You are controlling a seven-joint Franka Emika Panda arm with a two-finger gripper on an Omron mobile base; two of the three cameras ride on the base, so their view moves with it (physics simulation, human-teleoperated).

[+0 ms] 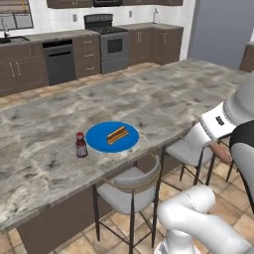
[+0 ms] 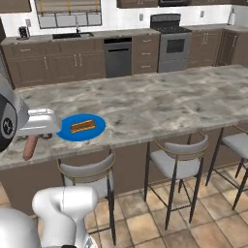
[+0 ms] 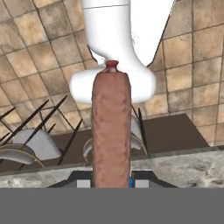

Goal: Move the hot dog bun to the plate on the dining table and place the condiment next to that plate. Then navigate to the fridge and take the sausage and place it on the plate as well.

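Two stools (image 1: 130, 186) below plate (image 1: 99, 139); condiment (image 1: 81, 145) beside it.

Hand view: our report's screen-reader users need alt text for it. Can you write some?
The tool is shut on a reddish-brown sausage that runs up the middle of the picture. Behind it lie the marble edge of the dining table, grey stools and a tan tiled floor.
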